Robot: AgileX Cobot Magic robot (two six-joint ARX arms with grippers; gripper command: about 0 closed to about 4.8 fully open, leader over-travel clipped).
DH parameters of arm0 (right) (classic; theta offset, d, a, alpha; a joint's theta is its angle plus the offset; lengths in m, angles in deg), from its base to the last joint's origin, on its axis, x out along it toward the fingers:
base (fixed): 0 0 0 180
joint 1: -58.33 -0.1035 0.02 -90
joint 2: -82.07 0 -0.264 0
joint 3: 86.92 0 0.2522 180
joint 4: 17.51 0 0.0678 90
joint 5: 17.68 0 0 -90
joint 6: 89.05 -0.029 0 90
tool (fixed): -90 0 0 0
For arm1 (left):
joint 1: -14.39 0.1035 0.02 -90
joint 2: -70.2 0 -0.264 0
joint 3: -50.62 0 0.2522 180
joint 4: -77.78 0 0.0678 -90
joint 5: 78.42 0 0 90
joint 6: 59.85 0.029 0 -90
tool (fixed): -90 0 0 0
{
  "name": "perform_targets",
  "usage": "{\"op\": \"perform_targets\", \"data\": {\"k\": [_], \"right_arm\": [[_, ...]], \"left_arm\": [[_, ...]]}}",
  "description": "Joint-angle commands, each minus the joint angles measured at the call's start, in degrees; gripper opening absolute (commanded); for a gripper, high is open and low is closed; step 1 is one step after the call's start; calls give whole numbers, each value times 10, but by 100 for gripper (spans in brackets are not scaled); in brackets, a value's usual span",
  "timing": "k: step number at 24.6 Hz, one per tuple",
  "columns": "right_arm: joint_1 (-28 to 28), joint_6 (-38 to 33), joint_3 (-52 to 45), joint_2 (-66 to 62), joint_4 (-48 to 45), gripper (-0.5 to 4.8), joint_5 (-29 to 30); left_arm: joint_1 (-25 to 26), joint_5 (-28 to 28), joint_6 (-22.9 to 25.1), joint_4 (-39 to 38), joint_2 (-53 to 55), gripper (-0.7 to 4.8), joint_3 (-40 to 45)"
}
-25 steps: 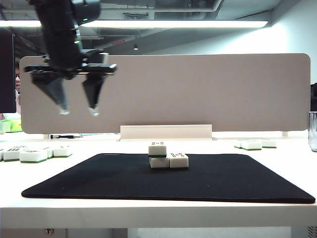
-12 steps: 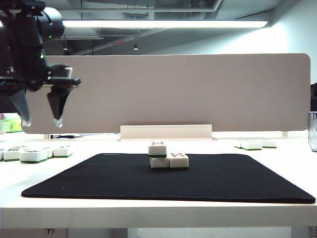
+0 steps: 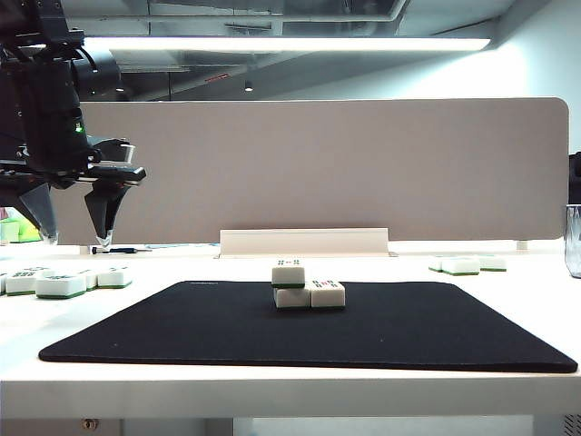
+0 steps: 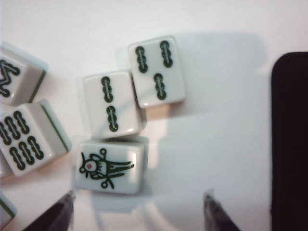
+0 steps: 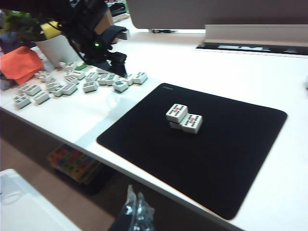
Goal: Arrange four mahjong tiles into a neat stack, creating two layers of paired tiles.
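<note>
On the black mat [image 3: 408,331] two white-and-green mahjong tiles [image 3: 310,295] lie side by side, and a third tile [image 3: 289,272] rests on the left one. The right wrist view shows this stack [image 5: 184,118] too. My left gripper [image 3: 74,241] hangs open, pointing down, above loose tiles [image 3: 61,284] left of the mat. In the left wrist view the left gripper [image 4: 138,202] is wide open with nothing between its fingers, just short of a bird-marked tile [image 4: 110,167]. Two bamboo-marked tiles [image 4: 111,103] lie beyond it. My right gripper [image 5: 135,198] is shut, off the table's front edge.
Several loose tiles [image 5: 82,82] are scattered on the white table left of the mat, and a few more tiles [image 3: 463,264] lie at the back right. A beige partition [image 3: 363,163] stands behind. The mat's edge [image 4: 291,144] shows beside the left gripper.
The left gripper has swung left and down, from high over the mat's left side to just above the loose tiles. The stack has not moved.
</note>
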Motion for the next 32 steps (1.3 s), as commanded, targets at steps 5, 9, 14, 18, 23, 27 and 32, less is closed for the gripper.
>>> {"op": "perform_targets", "data": {"k": [5,9,14,18,23,27,32], "right_arm": [[0,0,2,7,-5,-1,174],[0,0,2,7,-5,-1,178],[0,0,2,7,-5,-1,175],[0,0,2,7,-5,-1,175],[0,0,2,7,-5,-1,174],[0,0,2,7,-5,-1,174],[0,0,2,7,-5,-1,174]], "left_arm": [[40,-14,13,2,18,346,-1],[43,-37,15,4,28,346,-1],[43,-40,16,20,57,346,-1],[43,-35,16,32,64,345,-1],[43,-36,16,43,69,340,-1],[43,-34,16,31,76,340,-1],[43,-33,16,36,78,256,-1]]}}
